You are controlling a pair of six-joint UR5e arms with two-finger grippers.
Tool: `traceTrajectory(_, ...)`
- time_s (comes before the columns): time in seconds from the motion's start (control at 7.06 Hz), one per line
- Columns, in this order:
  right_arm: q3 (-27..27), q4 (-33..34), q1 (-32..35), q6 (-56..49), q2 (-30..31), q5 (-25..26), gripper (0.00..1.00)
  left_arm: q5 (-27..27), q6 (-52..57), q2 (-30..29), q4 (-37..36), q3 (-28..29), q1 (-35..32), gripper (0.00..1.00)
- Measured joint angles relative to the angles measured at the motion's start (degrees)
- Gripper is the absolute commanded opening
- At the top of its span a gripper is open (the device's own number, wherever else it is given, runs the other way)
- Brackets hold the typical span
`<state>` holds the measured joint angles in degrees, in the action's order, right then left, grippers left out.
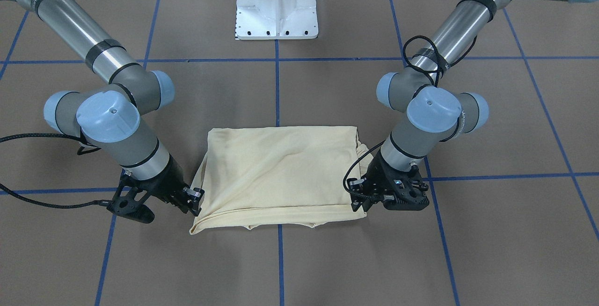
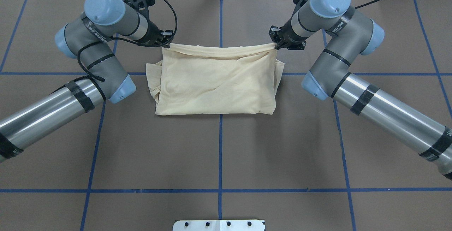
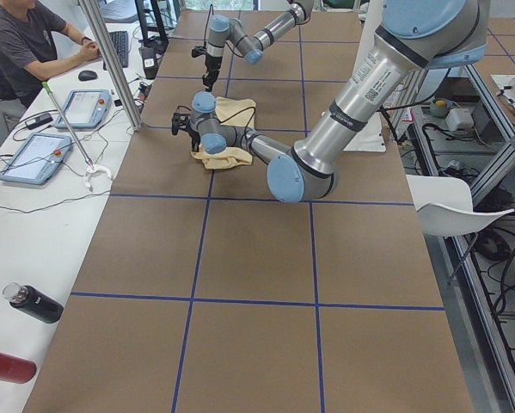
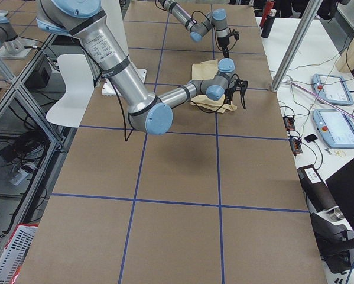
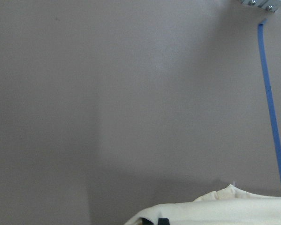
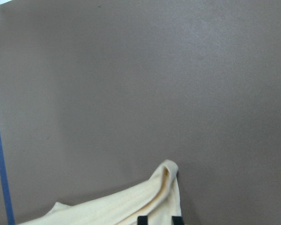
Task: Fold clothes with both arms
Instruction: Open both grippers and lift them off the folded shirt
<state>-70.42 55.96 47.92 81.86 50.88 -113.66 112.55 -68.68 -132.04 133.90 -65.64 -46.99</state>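
Overhead exterior shows the brown table (image 2: 219, 153), ruled by blue tape lines, carrying everything. The left arm (image 2: 95, 65) and right arm (image 2: 374, 100) reach from the robot's side toward the table's far edge, one on each side of the centre tape line, with their wrists bent inward.

The shirt (image 2: 215, 82) lies at the middle of the table across that centre line. It is folded to a rough rectangle, plain cream face up, and loose layers poke out at both short sides. Its near edge rests flat, and its far edge runs as a slightly sagging band between the two grippers.

The left gripper (image 2: 166, 43) is opening to release the left corner of that far edge, the right gripper (image 2: 276, 44) the right corner. In the right wrist view, two black fingertips (image 6: 142, 220) sit at the bottom with cream fabric between them.
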Motion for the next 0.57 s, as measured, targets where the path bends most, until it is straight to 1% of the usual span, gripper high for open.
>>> traceTrajectory(0.28,0.1,-0.1,0.2,0.0,0.3,0.3,1.0,-0.1,0.3,0.5,0.3,-0.2,-0.3,1.0)
traceTrajectory(0.57,-0.4,-0.4,0.3,0.1,0.4,-0.1,1.0,0.2,0.3,1.4,-0.1,-2.1,-0.9,1.0)
